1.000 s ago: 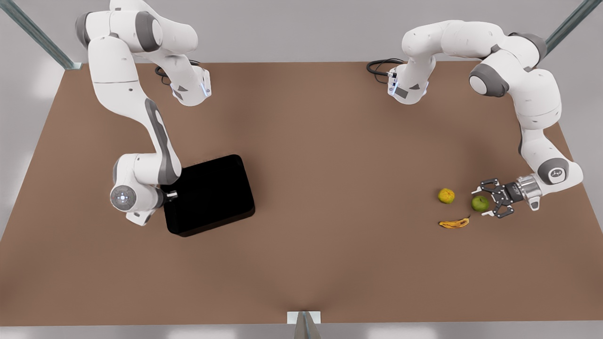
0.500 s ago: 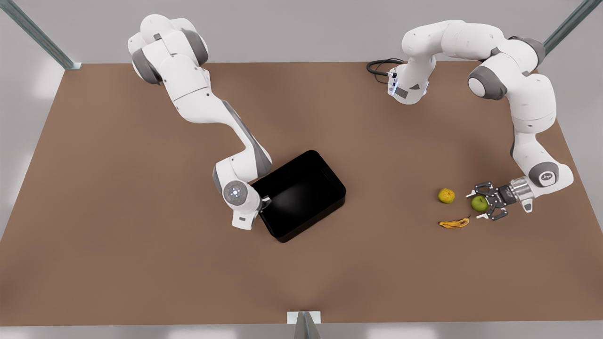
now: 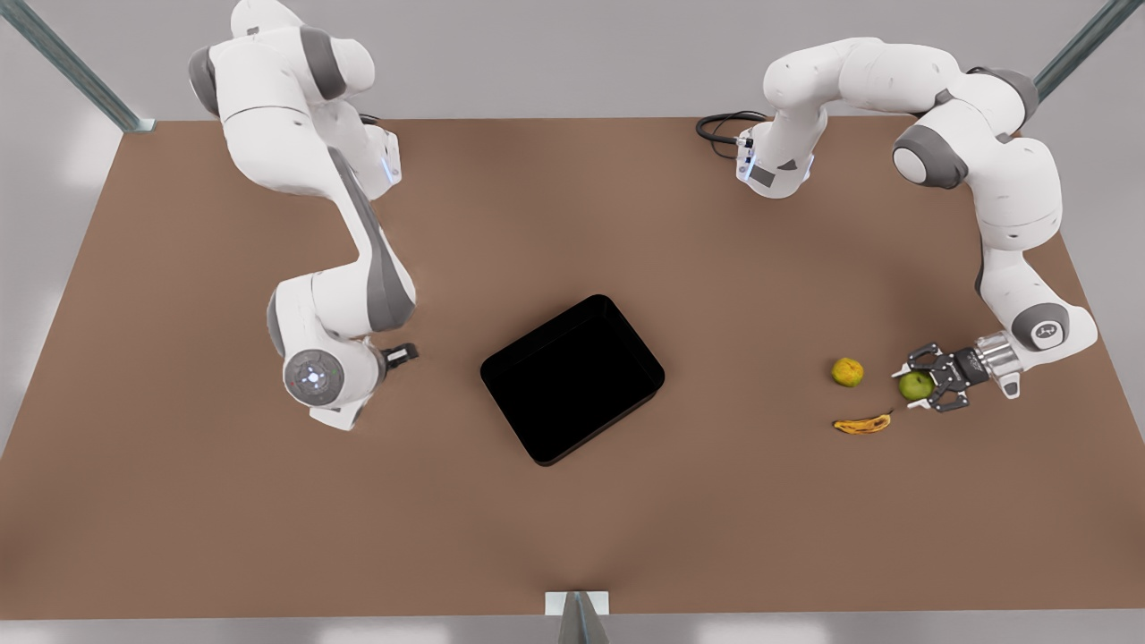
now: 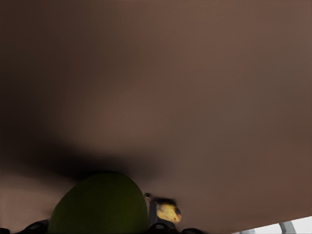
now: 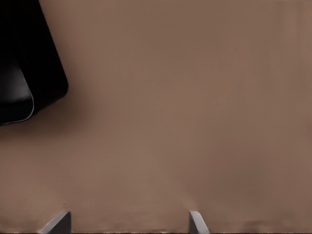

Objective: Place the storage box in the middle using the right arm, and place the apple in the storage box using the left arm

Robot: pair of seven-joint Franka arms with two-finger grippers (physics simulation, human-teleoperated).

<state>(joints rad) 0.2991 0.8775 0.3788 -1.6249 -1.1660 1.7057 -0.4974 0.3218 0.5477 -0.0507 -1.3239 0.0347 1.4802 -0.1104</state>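
Front view: the box (image 3: 572,379) lies mid-table, the right gripper (image 3: 404,352) spread and empty at its 9 o'clock, apart. The left gripper (image 3: 926,383) pinches the apple (image 3: 914,385) at the box's 3 o'clock.

Left wrist view: the apple (image 4: 99,204) sits between the claws.

Right wrist view: fingertips (image 5: 58,222) spread, the box (image 5: 27,63) apart from them.

No writing is readable.

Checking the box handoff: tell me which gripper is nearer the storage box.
Right. The right gripper hangs open just off the storage box; the left gripper is far across the table, around the apple.
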